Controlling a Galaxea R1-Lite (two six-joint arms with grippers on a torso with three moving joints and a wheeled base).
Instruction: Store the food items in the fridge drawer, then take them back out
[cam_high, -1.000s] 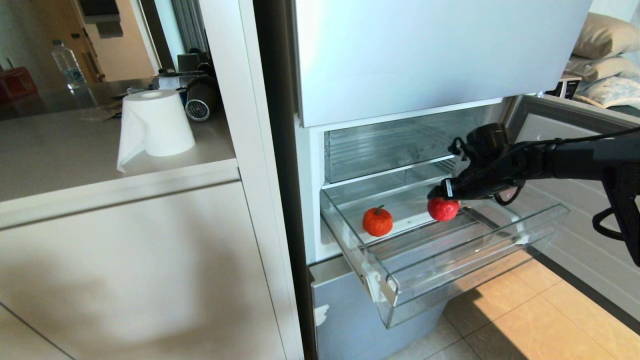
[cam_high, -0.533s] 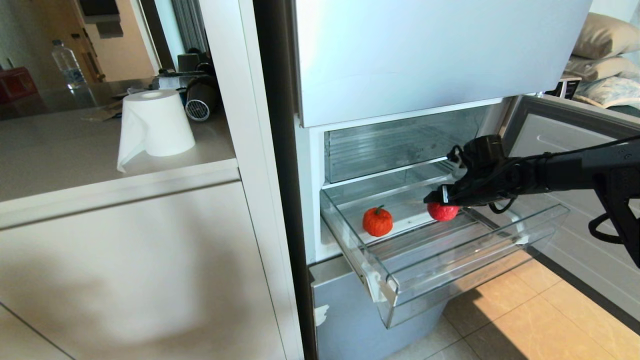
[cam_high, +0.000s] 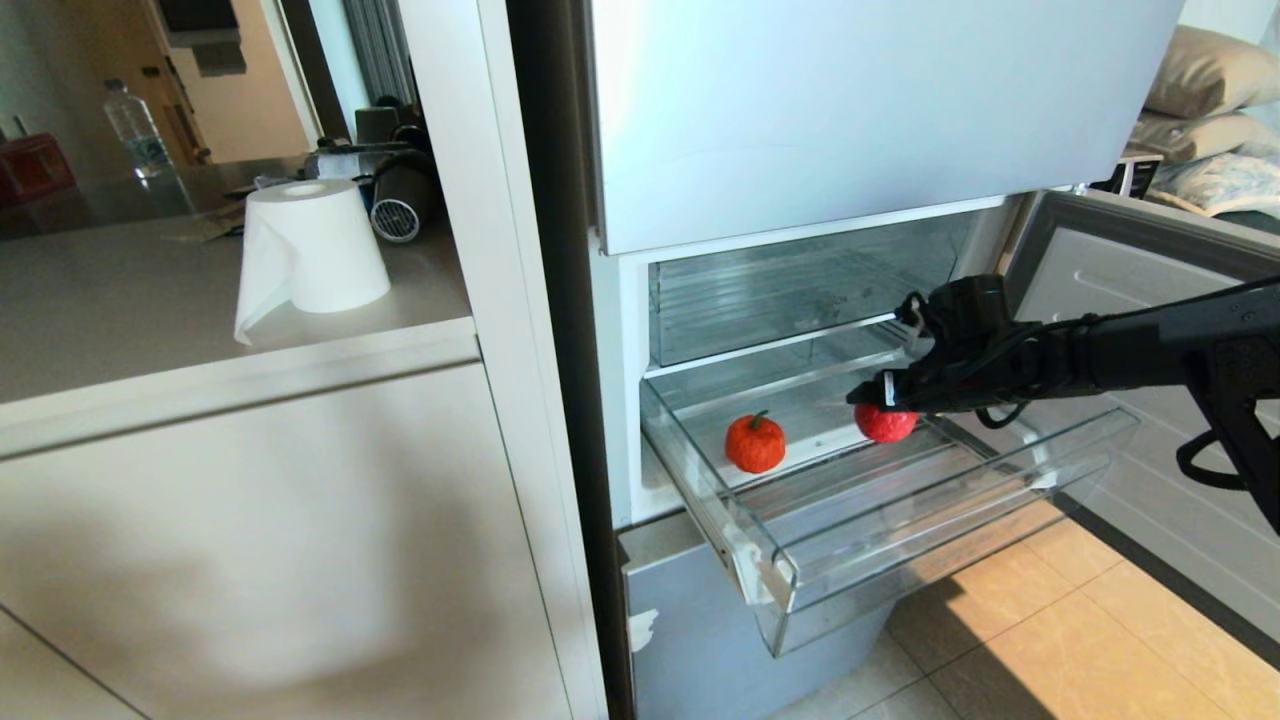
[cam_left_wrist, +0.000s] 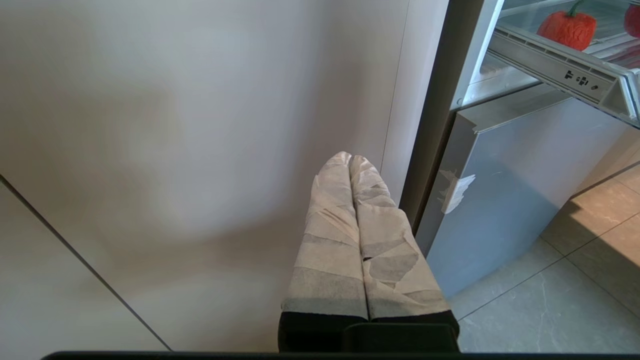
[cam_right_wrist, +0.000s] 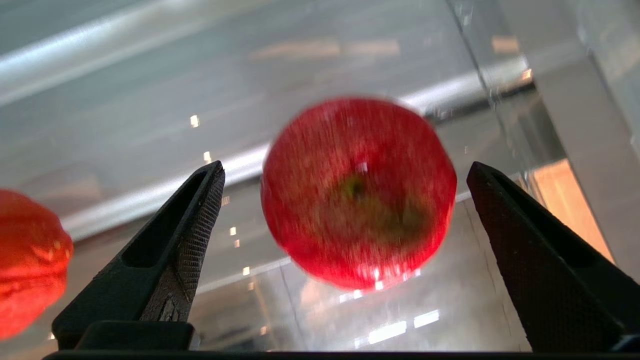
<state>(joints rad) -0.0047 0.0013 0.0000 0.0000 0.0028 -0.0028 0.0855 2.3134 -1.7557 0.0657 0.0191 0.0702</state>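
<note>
Fridge drawer (cam_high: 930, 540) pulled out, clear plastic, ribbed floor. Orange-red pumpkin-like fruit (cam_high: 755, 443) with green stem resting near the drawer's back left corner; red apple (cam_high: 886, 423) further right, toward the back edge, apart from it. Right gripper (cam_high: 868, 392) directly over the apple, fingers (cam_right_wrist: 175, 250) spread wide to either side, apparently clear of its skin, though motion blur in the wrist view leaves contact uncertain. Left gripper (cam_left_wrist: 351, 162) low beside the pale cabinet panel (cam_left_wrist: 200, 150), taped fingers pressed together, empty. Paper towel roll (cam_high: 310, 245) on the counter (cam_high: 150, 310).
</note>
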